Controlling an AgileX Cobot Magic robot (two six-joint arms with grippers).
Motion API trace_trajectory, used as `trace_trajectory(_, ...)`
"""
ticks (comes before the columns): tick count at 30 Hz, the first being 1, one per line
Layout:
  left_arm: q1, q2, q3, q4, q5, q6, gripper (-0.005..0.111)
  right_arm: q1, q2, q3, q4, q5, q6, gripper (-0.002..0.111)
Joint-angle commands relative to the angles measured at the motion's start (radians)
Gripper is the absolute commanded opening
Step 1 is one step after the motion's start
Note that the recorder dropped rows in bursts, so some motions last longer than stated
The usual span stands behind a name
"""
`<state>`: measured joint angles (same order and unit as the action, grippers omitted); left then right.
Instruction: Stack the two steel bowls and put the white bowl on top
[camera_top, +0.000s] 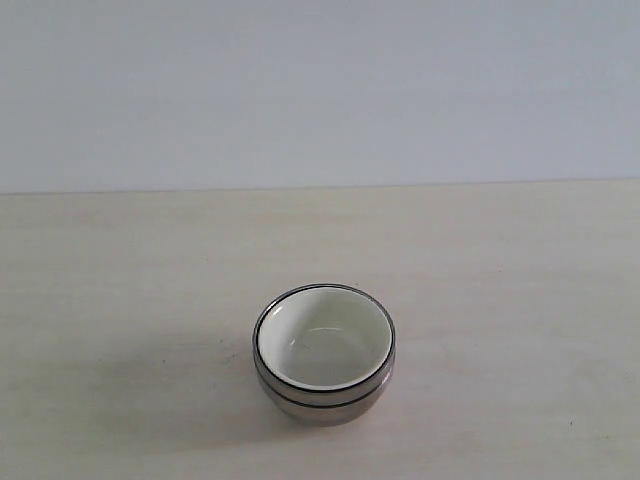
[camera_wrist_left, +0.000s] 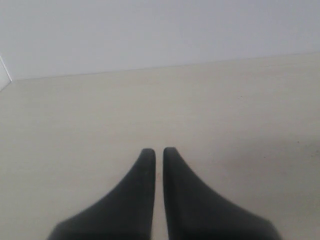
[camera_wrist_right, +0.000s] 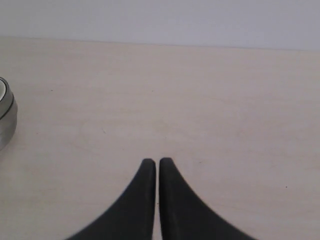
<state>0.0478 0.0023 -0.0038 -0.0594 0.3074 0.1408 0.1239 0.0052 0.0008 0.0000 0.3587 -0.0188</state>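
Note:
The white bowl sits nested on top of the two steel bowls, which are stacked near the front middle of the table; only their shiny rims and lower side show. An edge of the stack appears in the right wrist view. My left gripper is shut with nothing between its fingers, over bare table. Over bare table too, my right gripper is shut and empty, well apart from the stack. Neither gripper appears in the exterior view.
The pale wooden table runs back to a plain light wall. A white edge shows at the table's corner in the left wrist view.

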Motion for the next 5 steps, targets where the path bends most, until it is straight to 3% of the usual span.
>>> trace_trajectory(1,0.003,-0.002,0.004,-0.008,-0.001,-0.011,0.004,-0.004,-0.005,-0.001,-0.010,-0.003,-0.003,0.000)
trace_trajectory(5,0.003,-0.002,0.004,-0.008,-0.001,-0.011,0.004,-0.004,-0.005,-0.001,-0.010,-0.003,-0.003,0.000)
